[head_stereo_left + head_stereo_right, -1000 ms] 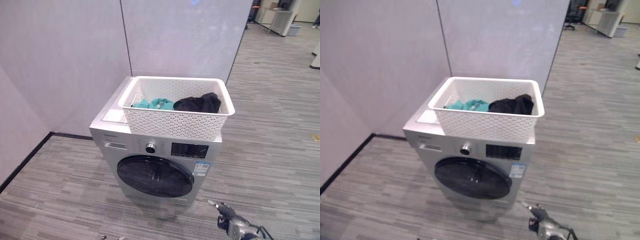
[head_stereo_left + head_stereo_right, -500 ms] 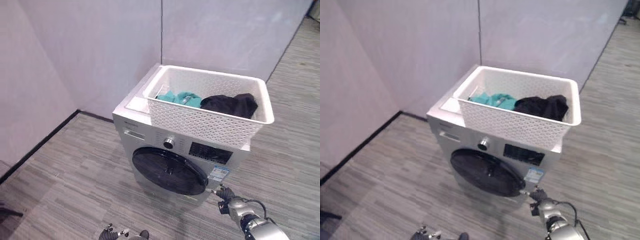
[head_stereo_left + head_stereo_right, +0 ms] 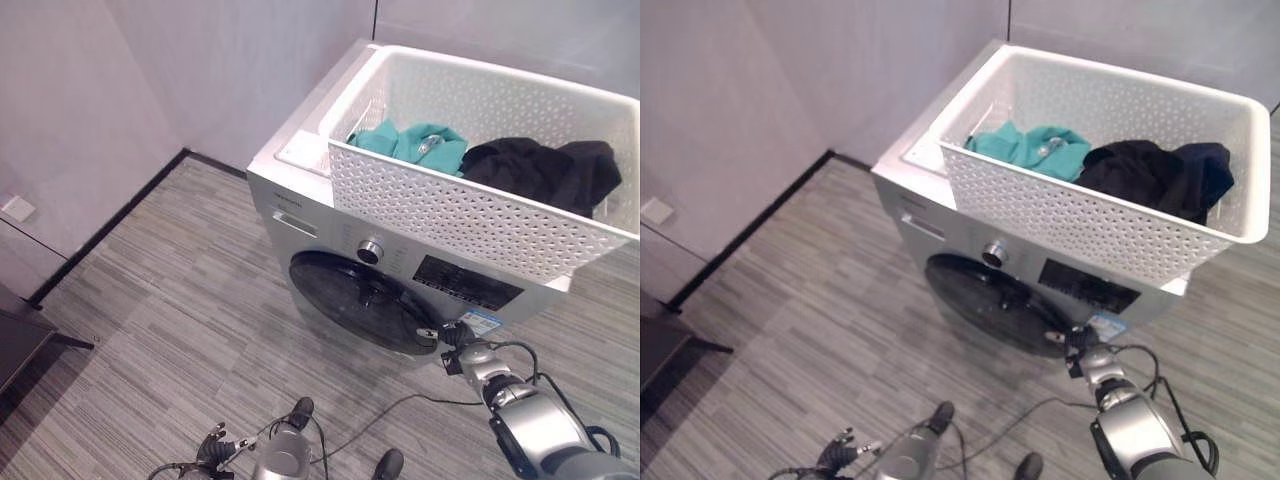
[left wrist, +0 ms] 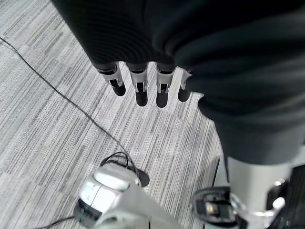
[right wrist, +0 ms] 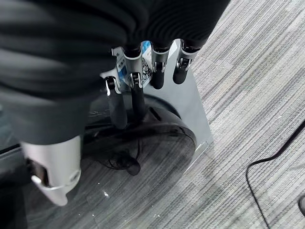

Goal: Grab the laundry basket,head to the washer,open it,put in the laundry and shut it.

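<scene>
A white lattice laundry basket point(image 3: 470, 215) stands on top of the silver washer point(image 3: 300, 200). Inside it lie a teal garment point(image 3: 410, 140) and a black garment point(image 3: 540, 170). The washer's dark round door point(image 3: 350, 310) is closed. My right hand point(image 3: 455, 340) is at the door's right edge, under the label. In the right wrist view four straight fingers point(image 5: 137, 98) hang open side by side by the door's rim point(image 5: 157, 138). My left hand point(image 3: 215, 450) hangs low over the floor with relaxed fingers point(image 4: 140, 90) holding nothing.
Grey wall panels with a black baseboard run behind and left of the washer. A dark piece of furniture point(image 3: 20, 345) stands at the far left, below a wall socket point(image 3: 15, 208). Grey striped carpet lies in front of the washer.
The camera has moved closer and tilted down, so the washer and basket loom larger. My right hand has moved across to the door's right rim.
</scene>
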Robot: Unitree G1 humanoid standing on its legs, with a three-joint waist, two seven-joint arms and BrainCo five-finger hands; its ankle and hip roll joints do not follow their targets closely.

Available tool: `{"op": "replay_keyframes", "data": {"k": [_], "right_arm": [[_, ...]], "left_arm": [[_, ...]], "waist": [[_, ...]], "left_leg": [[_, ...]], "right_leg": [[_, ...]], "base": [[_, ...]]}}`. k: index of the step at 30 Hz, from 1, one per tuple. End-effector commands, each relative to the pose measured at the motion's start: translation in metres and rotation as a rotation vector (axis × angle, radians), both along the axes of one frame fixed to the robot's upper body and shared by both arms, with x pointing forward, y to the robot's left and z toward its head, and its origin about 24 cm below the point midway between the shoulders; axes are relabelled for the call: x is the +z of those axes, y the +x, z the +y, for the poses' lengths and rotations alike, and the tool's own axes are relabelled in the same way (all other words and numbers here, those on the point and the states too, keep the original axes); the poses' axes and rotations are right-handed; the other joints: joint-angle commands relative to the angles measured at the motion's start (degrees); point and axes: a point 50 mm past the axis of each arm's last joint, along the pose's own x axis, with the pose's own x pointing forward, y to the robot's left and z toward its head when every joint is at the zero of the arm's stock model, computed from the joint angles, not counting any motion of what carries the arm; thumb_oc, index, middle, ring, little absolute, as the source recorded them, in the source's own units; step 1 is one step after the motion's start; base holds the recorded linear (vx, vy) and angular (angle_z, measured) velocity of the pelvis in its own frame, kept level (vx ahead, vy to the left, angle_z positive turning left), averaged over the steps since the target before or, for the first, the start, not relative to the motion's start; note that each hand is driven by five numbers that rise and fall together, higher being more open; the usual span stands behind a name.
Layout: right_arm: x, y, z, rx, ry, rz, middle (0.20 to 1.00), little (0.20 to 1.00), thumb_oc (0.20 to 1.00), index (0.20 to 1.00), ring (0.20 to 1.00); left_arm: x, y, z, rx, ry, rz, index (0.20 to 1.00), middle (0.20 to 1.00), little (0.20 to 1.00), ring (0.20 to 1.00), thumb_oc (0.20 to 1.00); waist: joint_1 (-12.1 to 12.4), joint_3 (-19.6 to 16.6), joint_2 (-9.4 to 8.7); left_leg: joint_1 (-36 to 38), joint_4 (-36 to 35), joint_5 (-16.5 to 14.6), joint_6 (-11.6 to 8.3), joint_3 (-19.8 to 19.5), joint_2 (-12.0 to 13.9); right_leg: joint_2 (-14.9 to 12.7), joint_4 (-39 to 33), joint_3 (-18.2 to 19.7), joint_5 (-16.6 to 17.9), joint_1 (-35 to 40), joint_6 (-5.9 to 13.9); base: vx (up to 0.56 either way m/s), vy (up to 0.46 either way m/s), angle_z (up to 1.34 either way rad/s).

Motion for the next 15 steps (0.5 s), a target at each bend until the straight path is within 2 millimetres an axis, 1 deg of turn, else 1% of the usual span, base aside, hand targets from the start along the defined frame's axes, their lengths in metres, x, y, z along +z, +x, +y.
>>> {"op": "replay_keyframes", "data": {"k": [1,3,4,5,6,7,8,10,11,13,14,15], "right_arm": [[0.06,0.046,-0.001,0.051,-0.105,-0.203,1.0,1.0,1.0,1.0,1.0],[0.069,0.053,0.003,0.063,-0.114,-0.234,1.0,1.0,1.0,1.0,1.0],[0.07,0.056,0.01,0.073,-0.104,-0.244,1.0,1.0,1.0,1.0,1.0],[0.067,0.056,0.019,0.084,-0.083,-0.247,1.0,1.0,1.0,1.0,1.0],[0.067,0.056,0.019,0.084,-0.083,-0.247,1.0,1.0,1.0,1.0,1.0],[0.055,0.054,0.041,0.131,-0.042,-0.231,1.0,1.0,1.0,1.0,1.0],[0.055,0.054,0.041,0.131,-0.042,-0.231,1.0,1.0,1.0,1.0,1.0],[0.037,0.046,0.072,0.194,0.012,-0.197,1.0,1.0,1.0,1.0,1.0],[0.009,0.026,0.112,0.252,0.115,-0.136,1.0,1.0,1.0,1.0,1.0],[-0.011,0.004,0.148,0.329,0.191,-0.078,1.0,1.0,1.0,1.0,1.0],[-0.011,0.004,0.148,0.329,0.191,-0.078,1.0,1.0,1.0,1.0,1.0],[-0.03,-0.021,0.173,0.382,0.256,-0.003,1.0,1.0,1.0,1.0,1.0]], "left_arm": [[0.009,0.022,0.002,-0.012,0.009,-0.073,1.0,1.0,1.0,1.0,1.0],[0.01,0.027,-0.001,-0.009,0.007,-0.089,1.0,1.0,1.0,1.0,1.0],[0.011,0.03,-0.003,-0.011,0.008,-0.095,1.0,1.0,1.0,1.0,1.0],[0.011,0.032,-0.003,-0.006,0.009,-0.1,1.0,1.0,1.0,1.0,1.0],[0.011,0.032,-0.003,-0.006,0.009,-0.1,1.0,1.0,1.0,1.0,1.0],[0.011,0.034,-0.005,-0.001,0.015,-0.1,1.0,1.0,1.0,1.0,1.0],[0.011,0.034,-0.004,-0.001,0.015,-0.1,1.0,1.0,1.0,1.0,1.0],[0.009,0.032,-0.003,0.017,0.031,-0.082,1.0,1.0,1.0,1.0,1.0],[0.006,0.028,-0.002,0.05,0.048,-0.059,1.0,1.0,1.0,1.0,1.0],[0.004,0.024,-0.001,0.081,0.055,-0.046,1.0,1.0,1.0,1.0,1.0],[0.004,0.024,-0.001,0.081,0.055,-0.046,1.0,1.0,1.0,1.0,1.0],[0.004,0.022,0.0,0.125,0.058,-0.049,1.0,1.0,1.0,1.0,1.0]], "waist": [[2.2,1.8,-0.56],[2.5,2.7,-0.34],[2.6,3.0,-0.27],[2.5,3.2,-0.36],[2.5,3.2,-0.38],[2.4,3.3,-0.53],[2.4,3.3,-0.54],[2.2,3.0,-0.94],[2.0,2.5,-1.44],[1.7,1.7,-1.98],[1.5,1.6,-2.05],[1.3,1.0,-2.28]], "left_leg": [[-1.9,0.9,-1.8,3.01,-0.4,-1.0],[-3.2,1.1,-1.5,3.0,-0.7,-1.3],[-3.8,1.1,-1.4,2.99,-0.7,-1.4],[-4.1,1.2,-1.3,3.01,-0.8,-1.6],[-4.2,1.2,-1.3,3.01,-0.8,-1.6],[-4.4,1.2,-1.3,3.08,-0.8,-1.7],[-4.4,1.2,-1.3,3.08,-0.8,-1.7],[-4.2,1.2,-1.5,3.16,-0.7,-1.7],[-3.6,1.1,-1.8,3.33,-0.3,-1.5],[-2.8,0.9,-2.1,3.34,-0.1,-1.2],[-3.1,0.9,-1.9,3.4,-0.2,-1.4],[-1.6,0.6,-2.4,3.36,0.1,-0.9]], "right_leg": [[-5.6,0.5,4.1,-0.4,-0.8,4.03],[-5.7,0.7,4.0,-0.2,-1.9,3.99],[-5.7,0.7,4.0,-0.2,-2.4,3.91],[-5.7,0.7,4.1,-0.2,-2.6,3.88],[-5.7,0.7,4.1,-0.2,-2.6,3.88],[-5.7,0.7,4.3,-0.3,-2.8,3.76],[-5.7,0.7,4.3,-0.3,-2.8,3.76],[-5.6,0.7,4.6,-0.5,-2.7,3.65],[-5.5,0.6,5.0,-0.7,-2.3,3.54],[-5.4,0.5,5.2,-1.0,-1.7,3.47],[-5.5,0.5,5.1,-0.9,-1.9,3.54],[-5.4,0.6,5.4,-1.2,-1.0,3.44]], "base": [[-0.08,0.021,0.04],[-0.06,0.024,0.02],[-0.04,0.029,0.03],[-0.02,0.021,0.04],[-0.01,0.016,0.05],[0.0,0.0,0.0],[0.0,0.0,0.0],[0.03,0.002,0.0],[0.07,0.007,-0.02],[0.06,0.0,-0.03],[0.06,-0.002,-0.04],[0.04,-0.001,-0.02]]}}
